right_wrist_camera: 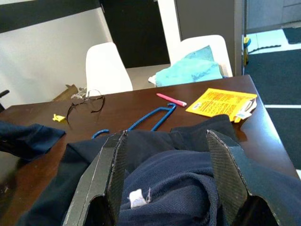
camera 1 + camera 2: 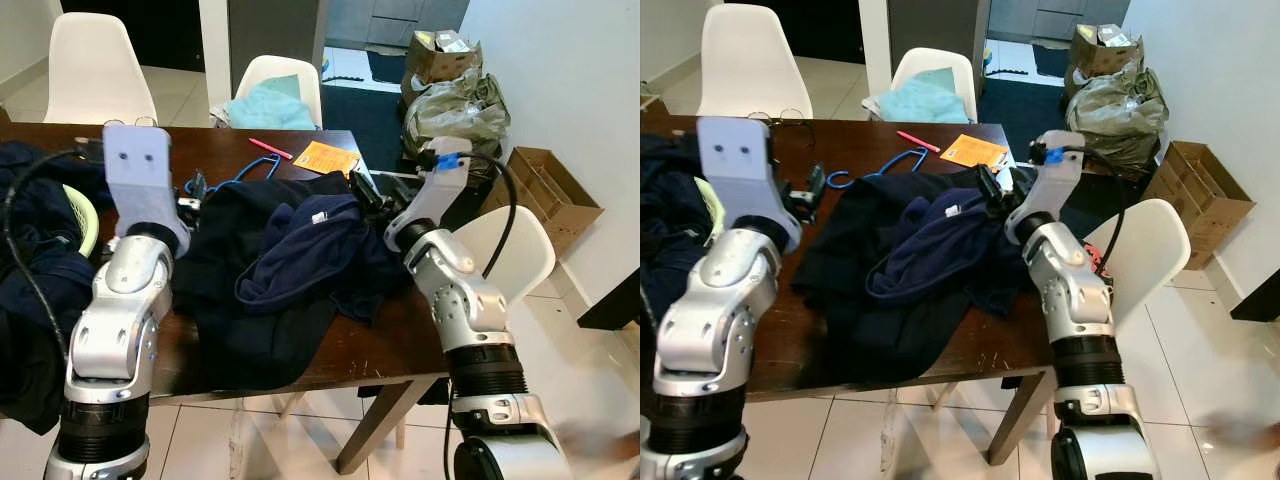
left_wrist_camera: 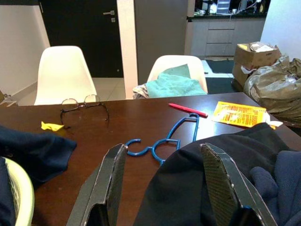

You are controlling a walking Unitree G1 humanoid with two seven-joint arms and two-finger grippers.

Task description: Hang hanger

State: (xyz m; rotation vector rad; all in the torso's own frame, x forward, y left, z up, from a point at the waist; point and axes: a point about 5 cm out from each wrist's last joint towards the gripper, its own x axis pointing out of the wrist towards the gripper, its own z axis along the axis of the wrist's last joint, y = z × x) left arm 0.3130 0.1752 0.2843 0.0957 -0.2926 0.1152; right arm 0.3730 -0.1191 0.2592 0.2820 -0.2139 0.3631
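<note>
A blue hanger [image 3: 165, 140] lies flat on the dark wooden table [image 2: 400, 340], its near side partly tucked under a heap of navy clothes [image 2: 290, 260]. My left gripper [image 3: 164, 183] hovers open just short of the hanger's hook end, its fingers [image 2: 195, 192] low over the table beside the clothes. On the right side of the heap my right gripper [image 1: 167, 179] is open above the navy fabric, with the hanger [image 1: 151, 117] lying beyond it. Nothing is held between either pair of fingers.
Glasses [image 3: 83, 104], a pink pen [image 3: 188, 109] and a yellow leaflet [image 3: 239, 114] lie on the far tabletop. White chairs [image 2: 95, 65] stand behind, one holding a teal cloth [image 2: 270, 108]. Another white chair [image 2: 510, 250] is by my right arm. Boxes [image 2: 555, 195] and a bag [image 2: 460, 110] sit along the right wall.
</note>
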